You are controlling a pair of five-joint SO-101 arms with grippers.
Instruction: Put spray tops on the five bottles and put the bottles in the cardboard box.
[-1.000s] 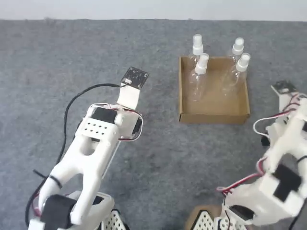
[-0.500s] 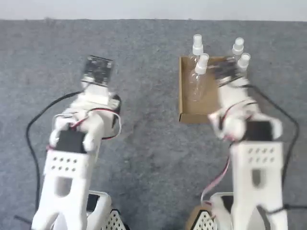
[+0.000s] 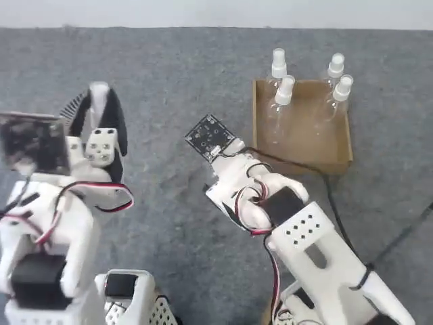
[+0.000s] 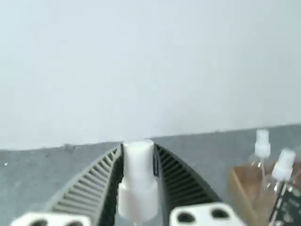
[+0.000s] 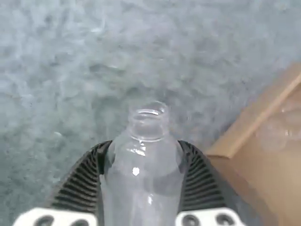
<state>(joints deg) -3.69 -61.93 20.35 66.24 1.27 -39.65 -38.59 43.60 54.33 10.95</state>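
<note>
Spreading beneath me is the grey table (image 3: 203, 61), with both my arms rising from its near edge. The right arm leans in toward the table's middle with its wrist bent downward. The left arm stands by the left edge with its wrist tipped up. The cardboard box (image 3: 301, 161) sits by the far edge, toward the right, its near left corner close to my right wrist. Four bottles with spray tops (image 3: 276, 112) are in it. My right gripper (image 5: 146, 143) is clamped on a clear open-necked bottle (image 5: 146, 160), a finger on each side of its shoulder and the neck reaching past my fingertips. My left gripper (image 4: 138, 149) pinches a white spray top (image 4: 138, 188) squarely between both fingers.
</note>
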